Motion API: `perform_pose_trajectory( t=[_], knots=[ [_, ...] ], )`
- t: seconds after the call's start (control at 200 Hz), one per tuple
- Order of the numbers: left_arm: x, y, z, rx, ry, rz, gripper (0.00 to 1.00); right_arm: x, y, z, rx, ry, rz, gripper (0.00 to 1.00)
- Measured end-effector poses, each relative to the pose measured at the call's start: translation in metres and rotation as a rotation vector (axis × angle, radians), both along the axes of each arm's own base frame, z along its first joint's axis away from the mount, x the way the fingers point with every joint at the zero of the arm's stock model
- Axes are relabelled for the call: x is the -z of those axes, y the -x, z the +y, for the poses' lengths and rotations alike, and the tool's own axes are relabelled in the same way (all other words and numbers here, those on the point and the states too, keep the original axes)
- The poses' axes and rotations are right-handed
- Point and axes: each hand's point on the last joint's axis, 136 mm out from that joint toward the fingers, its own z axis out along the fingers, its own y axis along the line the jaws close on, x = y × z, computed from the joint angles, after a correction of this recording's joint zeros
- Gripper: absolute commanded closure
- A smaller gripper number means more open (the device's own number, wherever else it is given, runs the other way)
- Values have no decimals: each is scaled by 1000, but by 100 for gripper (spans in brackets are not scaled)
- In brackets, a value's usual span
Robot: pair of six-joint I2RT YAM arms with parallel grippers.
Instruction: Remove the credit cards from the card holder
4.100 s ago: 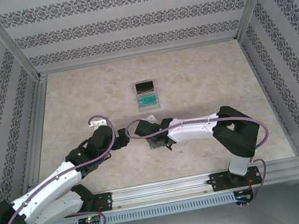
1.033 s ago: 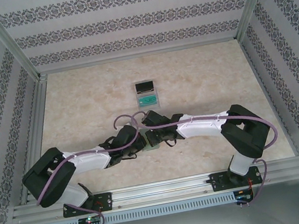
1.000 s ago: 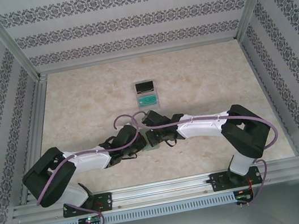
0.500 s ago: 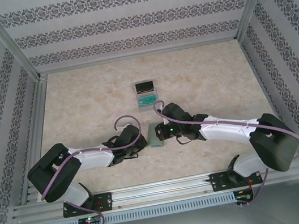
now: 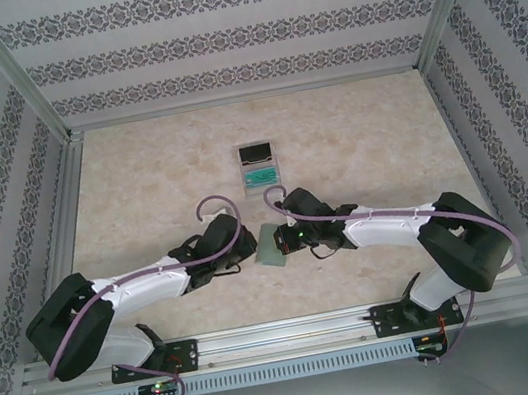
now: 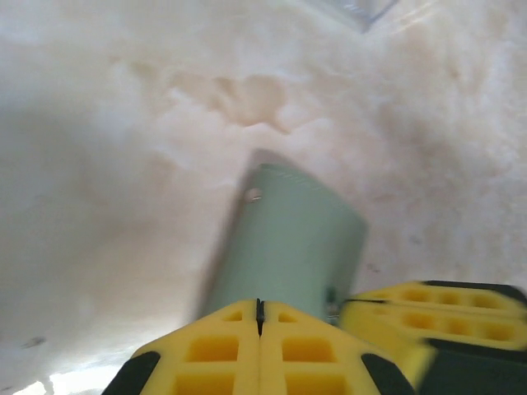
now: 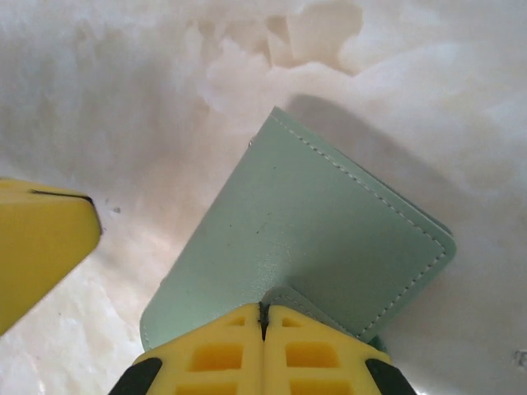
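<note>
The wallet [image 5: 272, 245] lay folded shut on the desk [image 5: 364, 130], between the two arms. It was a flat, sage-green rectangle with stitched edges and rounded corners, set at a tilt. The left gripper [image 6: 259, 309] and right gripper [image 7: 263, 311] each had fingers pressed together at its edge.

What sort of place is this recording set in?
Probably a purpose-built robot test booth, not a lived-in room: an aluminium frame holds patterned wall panels around a bare marble-look tabletop.
</note>
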Motion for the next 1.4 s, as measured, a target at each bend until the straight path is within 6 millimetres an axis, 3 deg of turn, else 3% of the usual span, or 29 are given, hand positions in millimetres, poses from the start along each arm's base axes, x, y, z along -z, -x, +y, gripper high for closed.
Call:
perform_pose_trajectory(
  t=[0.13,0.375,0.764,1.019,1.134,1.294,1.399],
  knots=[
    [-2,-4,-18,47,42,3,100,3,3,3,-19,5,-3,100],
    [38,-1,-28,74,24,91,100,2,4,6,-34,5,-11,100],
    [48,-19,-48,-30,93,127,100,-6,-4,-12,26,13,-79,100],
    [47,-24,-51,-50,116,123,100,-60,-1,-8,8,-146,-182,100],
    [47,-24,-52,-50,117,121,100,-66,-2,-13,19,-161,-199,100],
    [41,-24,-51,-48,130,110,100,-55,-2,-23,39,-105,-186,78],
    [39,-21,-46,-52,124,100,100,-43,-1,-28,45,-44,-182,71]
  ],
)
